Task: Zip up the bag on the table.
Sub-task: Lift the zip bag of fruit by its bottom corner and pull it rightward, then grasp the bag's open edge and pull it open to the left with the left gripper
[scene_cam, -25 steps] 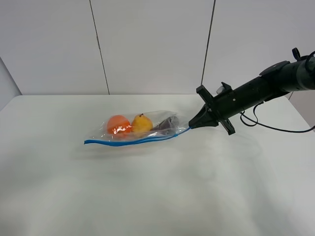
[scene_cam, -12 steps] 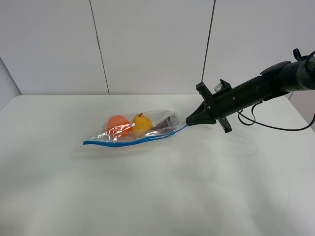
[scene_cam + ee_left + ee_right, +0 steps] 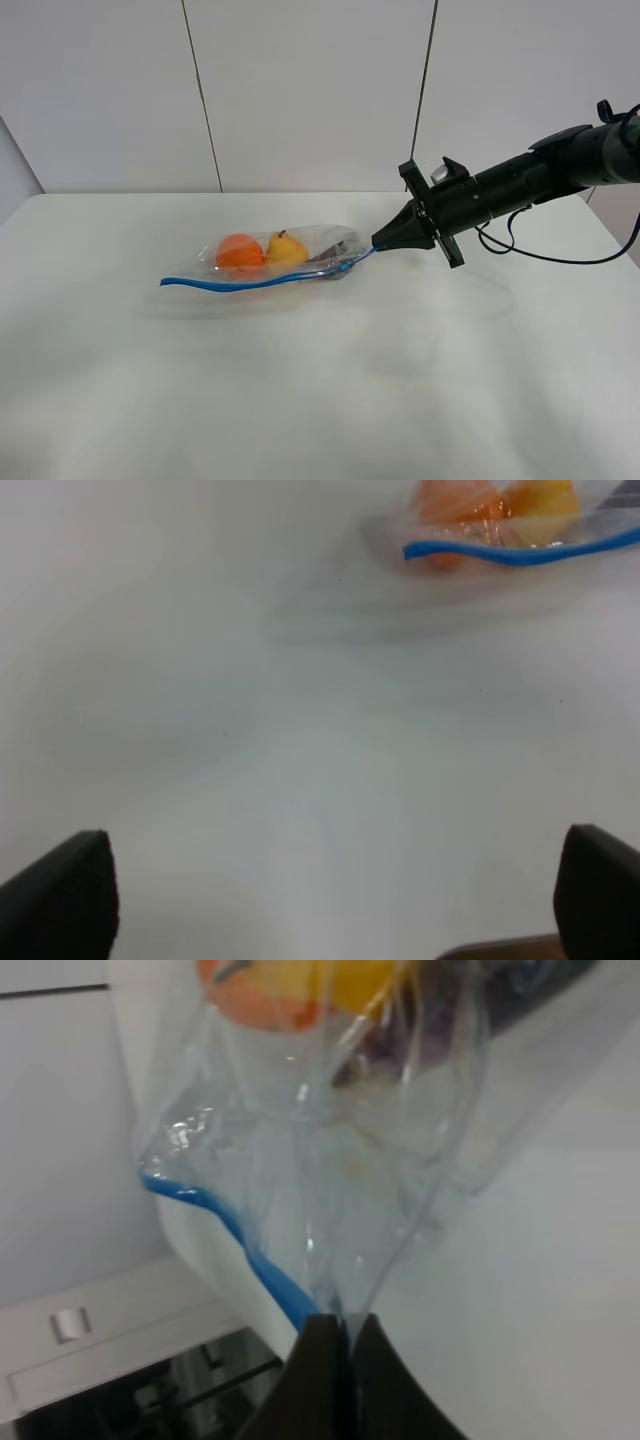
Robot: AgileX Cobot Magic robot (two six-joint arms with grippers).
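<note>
- High view: the bag (image 3: pixel 275 262) lies on the white bench (image 3: pixel 300 400), a bit left of the middle and toward the far side. An orange thing (image 3: pixel 238 250), a yellow thing (image 3: pixel 286 247) and a dark thing (image 3: pixel 338 252) sit inside it. The blue zip strip (image 3: pixel 230 284) runs along its near edge.
- The right tool (image 3: pixel 383 241) reaches in from the right. It is clenched on the bag's right corner, at the end of the strip. That corner looks a little lifted.
- Left wrist view: the left tool (image 3: pixel 330 895) has its jaws wide apart and holds nothing. The bag is well apart from it.
- Right wrist view: the two jaws pinch the clear plastic right beside the blue strip.
- I think the zipping is only at its start. One end is held, but I cannot tell if any of the strip is pressed shut. Most of the job looks left to do.
</note>
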